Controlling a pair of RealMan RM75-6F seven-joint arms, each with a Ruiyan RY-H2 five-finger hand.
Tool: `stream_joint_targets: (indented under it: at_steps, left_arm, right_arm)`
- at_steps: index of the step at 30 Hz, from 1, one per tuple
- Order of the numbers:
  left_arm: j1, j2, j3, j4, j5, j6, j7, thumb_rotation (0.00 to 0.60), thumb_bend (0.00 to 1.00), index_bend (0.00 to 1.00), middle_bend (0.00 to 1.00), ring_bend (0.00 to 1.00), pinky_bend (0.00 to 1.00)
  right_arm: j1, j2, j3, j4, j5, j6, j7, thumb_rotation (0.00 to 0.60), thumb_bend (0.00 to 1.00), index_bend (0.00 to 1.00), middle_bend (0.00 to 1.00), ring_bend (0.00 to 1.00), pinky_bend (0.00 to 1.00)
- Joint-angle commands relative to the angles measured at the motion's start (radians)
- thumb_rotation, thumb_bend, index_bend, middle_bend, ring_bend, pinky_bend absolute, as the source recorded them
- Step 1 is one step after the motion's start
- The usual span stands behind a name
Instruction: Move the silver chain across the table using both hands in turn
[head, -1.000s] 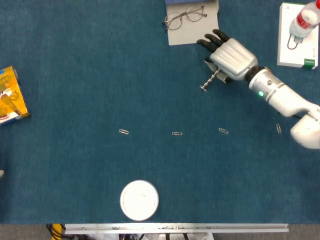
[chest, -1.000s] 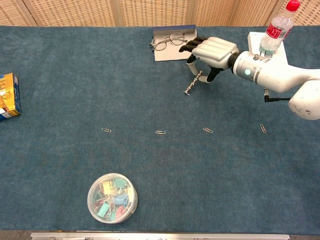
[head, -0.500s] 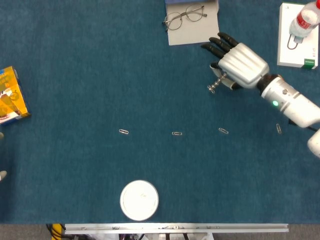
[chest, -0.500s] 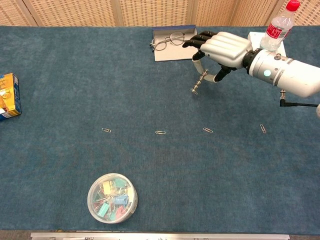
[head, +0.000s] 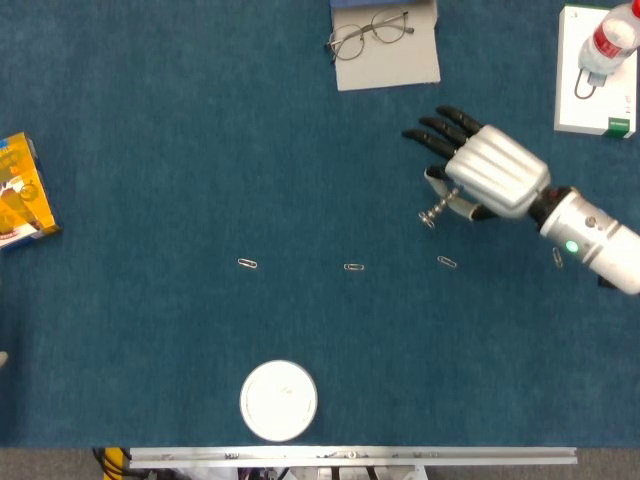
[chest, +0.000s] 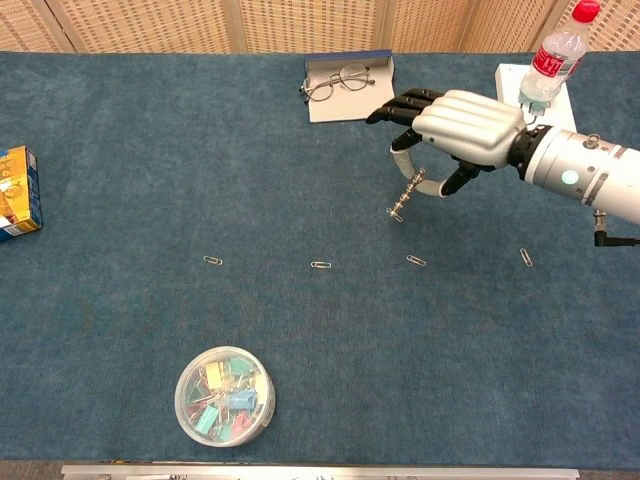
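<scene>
Your right robot hand pinches the top of the short silver metal chain under its palm, other fingers spread, so it dangles clear above the blue felt surface for carrying.

glasses, bottle, paperclips

Matt, fuzzy dark-blue cloth tabletop; on it thin shiny wire paper clips. Right hand with glossy silver ribbed shell and matt black fingers holds shiny beaded silver metal chain. Clear smooth round plastic tub near the cloth's front edge.
</scene>
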Motion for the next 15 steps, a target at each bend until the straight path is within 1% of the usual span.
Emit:
stream_joint_targets:
  at_steps: [1, 8, 15]
  left_arm:
    - [0.006, -0.001, 0.004, -0.003, 0.005, 0.008, 0.000, 0.600, 0.10, 0.25, 0.00, 0.00, 0.00]
    - [0.019, -0.004, 0.012, -0.005, 0.026, 0.026, 0.000, 0.600, 0.10, 0.25, 0.00, 0.00, 0.00]
    - [0.031, -0.008, 0.021, -0.004, 0.043, 0.037, -0.001, 0.600, 0.10, 0.25, 0.00, 0.00, 0.00]
  right_arm:
    - [-0.018, 0.019, -0.013, -0.031, -0.010, 0.013, -0.011, 0.600, 0.29, 0.62, 0.10, 0.00, 0.04]
    - [-0.061, 0.057, -0.038, -0.102, -0.018, 0.034, -0.046, 0.600, 0.29, 0.62, 0.10, 0.00, 0.04]
    - [-0.097, 0.063, -0.061, -0.130, -0.014, 0.022, -0.075, 0.600, 0.29, 0.62, 0.10, 0.00, 0.04]
